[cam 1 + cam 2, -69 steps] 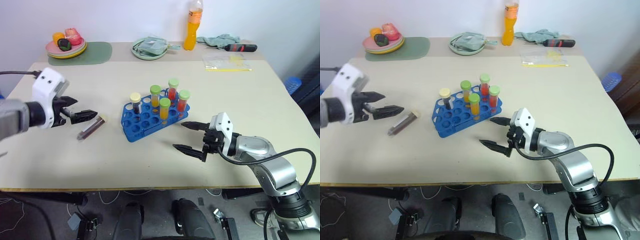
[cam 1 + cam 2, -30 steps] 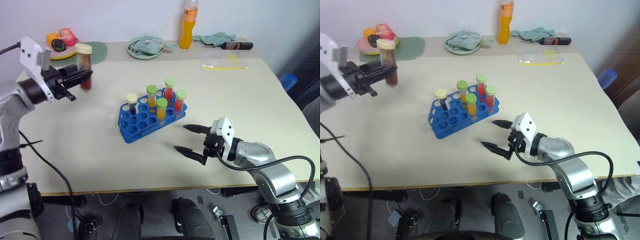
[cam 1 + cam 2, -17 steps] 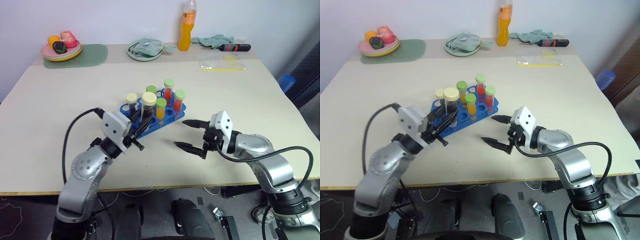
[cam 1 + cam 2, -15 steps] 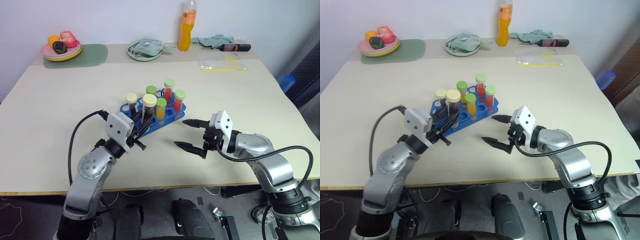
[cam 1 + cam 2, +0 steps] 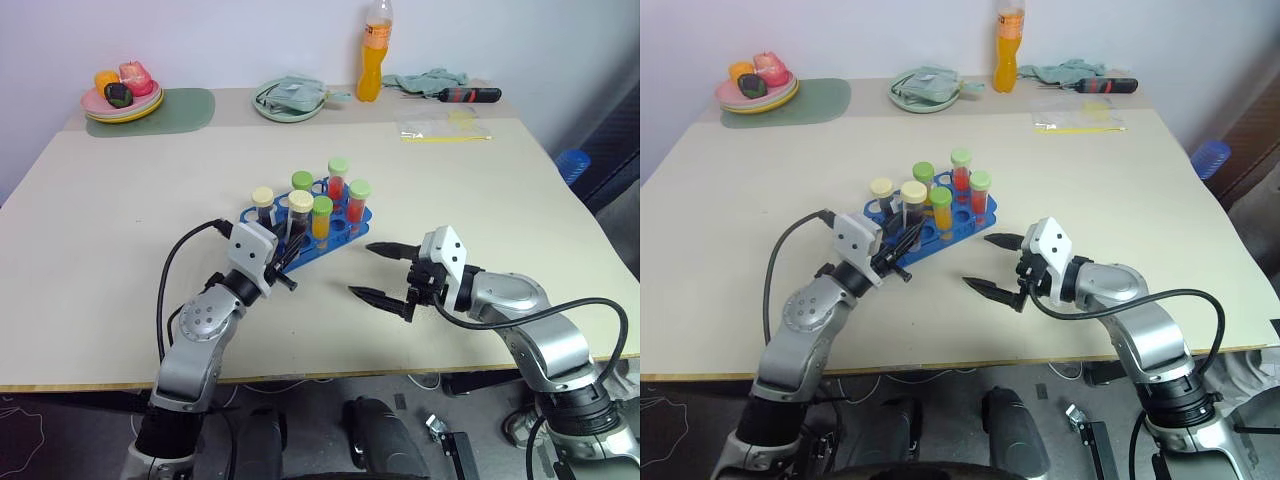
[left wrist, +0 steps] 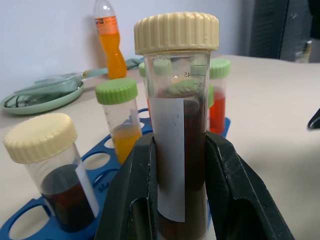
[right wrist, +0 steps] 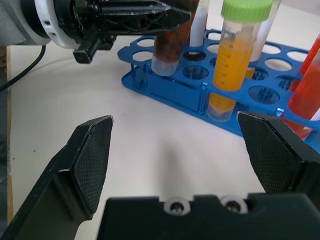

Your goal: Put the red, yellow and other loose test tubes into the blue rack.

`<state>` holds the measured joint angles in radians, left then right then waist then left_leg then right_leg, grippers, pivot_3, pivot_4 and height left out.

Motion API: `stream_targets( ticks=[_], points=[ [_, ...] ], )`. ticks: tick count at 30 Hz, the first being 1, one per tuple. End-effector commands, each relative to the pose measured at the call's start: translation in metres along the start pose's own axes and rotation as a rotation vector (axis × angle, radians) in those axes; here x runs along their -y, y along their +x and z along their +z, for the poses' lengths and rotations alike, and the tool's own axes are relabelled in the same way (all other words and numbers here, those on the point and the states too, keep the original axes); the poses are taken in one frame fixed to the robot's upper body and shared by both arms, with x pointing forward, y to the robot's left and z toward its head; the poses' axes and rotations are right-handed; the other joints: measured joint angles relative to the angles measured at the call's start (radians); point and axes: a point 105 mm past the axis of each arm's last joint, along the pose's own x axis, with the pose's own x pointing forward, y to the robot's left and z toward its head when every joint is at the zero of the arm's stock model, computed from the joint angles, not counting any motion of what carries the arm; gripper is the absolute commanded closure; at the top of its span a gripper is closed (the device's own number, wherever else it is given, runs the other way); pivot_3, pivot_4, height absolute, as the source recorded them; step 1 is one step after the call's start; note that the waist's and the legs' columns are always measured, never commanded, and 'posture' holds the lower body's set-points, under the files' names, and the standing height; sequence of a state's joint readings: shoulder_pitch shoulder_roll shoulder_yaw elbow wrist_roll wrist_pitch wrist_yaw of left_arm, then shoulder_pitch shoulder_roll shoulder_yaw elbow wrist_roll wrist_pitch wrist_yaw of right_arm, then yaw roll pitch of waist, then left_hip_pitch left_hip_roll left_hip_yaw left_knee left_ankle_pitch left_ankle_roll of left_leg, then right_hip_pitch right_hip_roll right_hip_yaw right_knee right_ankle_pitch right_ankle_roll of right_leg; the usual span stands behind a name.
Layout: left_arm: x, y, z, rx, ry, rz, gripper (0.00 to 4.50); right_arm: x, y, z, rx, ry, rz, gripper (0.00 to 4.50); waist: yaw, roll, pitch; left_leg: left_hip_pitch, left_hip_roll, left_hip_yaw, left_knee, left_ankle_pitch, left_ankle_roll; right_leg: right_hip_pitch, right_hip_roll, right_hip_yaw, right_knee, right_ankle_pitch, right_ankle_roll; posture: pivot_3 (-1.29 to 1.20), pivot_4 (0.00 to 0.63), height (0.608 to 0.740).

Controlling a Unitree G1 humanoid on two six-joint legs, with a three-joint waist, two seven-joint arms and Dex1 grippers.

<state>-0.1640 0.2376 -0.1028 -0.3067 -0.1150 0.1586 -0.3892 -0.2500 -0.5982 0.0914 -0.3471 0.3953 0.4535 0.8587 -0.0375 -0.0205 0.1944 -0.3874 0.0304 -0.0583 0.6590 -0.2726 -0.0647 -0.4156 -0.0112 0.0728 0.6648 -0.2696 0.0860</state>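
Observation:
The blue rack (image 5: 338,238) stands mid-table and holds several capped tubes: red and yellow ones with green caps, and a dark one with a cream cap (image 5: 263,197). My left gripper (image 5: 283,260) is shut on a dark maroon test tube (image 5: 297,222) with a cream cap (image 6: 176,32). It holds the tube upright at the rack's near left corner. The tube's lower end (image 7: 164,62) sits at a front-row hole; I cannot tell whether it is inside. My right gripper (image 5: 360,268) hangs open and empty just right of the rack's near edge.
Along the far edge stand an orange drink bottle (image 5: 375,50), a green plate with a cloth (image 5: 290,98), a plate of fruit (image 5: 122,95) on a green mat, a screwdriver (image 5: 475,94) and a plastic bag (image 5: 445,125).
My left arm swung down and to the right from the table's far left, carrying the maroon tube to the rack's near corner. The right gripper stayed put and open.

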Motion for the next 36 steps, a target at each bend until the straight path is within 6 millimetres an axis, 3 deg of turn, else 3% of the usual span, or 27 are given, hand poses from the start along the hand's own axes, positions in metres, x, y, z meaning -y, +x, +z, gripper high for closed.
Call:
stream_targets(
  ticks=[1,31,32,36],
  points=[
    [-0.007,-0.002,0.007,0.032,0.019,0.024,3.79,-0.001,-0.003,0.01,0.028,-0.03,-0.005,0.1,0.0,0.0,0.0,0.0,0.0,0.0,0.0,0.0,0.0,0.0,0.0,0.0,0.0,0.0,0.0,0.0,0.15,0.74],
    [-0.007,0.0,-0.017,0.022,-0.013,0.034,3.79,-0.006,0.001,0.012,0.038,-0.028,0.012,0.1,0.002,0.0,0.0,0.0,0.0,0.0,0.0,0.0,0.0,0.001,0.0,0.0,-0.001,0.0,0.0,0.0,0.15,0.74],
    [-0.007,0.0,-0.016,0.026,-0.024,0.037,2.78,-0.006,0.0,0.012,0.038,-0.028,0.013,0.1,0.002,0.0,0.0,0.0,0.0,0.0,0.0,0.0,0.0,0.001,0.0,0.0,-0.001,0.0,0.0,0.0,0.15,0.74],
    [-0.013,-0.007,-0.004,0.068,-0.054,0.053,0.99,-0.005,-0.002,0.013,0.037,-0.027,0.013,0.1,0.0,0.0,0.0,0.0,0.0,0.0,0.0,0.0,0.0,0.001,0.0,0.0,-0.001,0.0,0.0,0.0,0.15,0.74]
  ],
)
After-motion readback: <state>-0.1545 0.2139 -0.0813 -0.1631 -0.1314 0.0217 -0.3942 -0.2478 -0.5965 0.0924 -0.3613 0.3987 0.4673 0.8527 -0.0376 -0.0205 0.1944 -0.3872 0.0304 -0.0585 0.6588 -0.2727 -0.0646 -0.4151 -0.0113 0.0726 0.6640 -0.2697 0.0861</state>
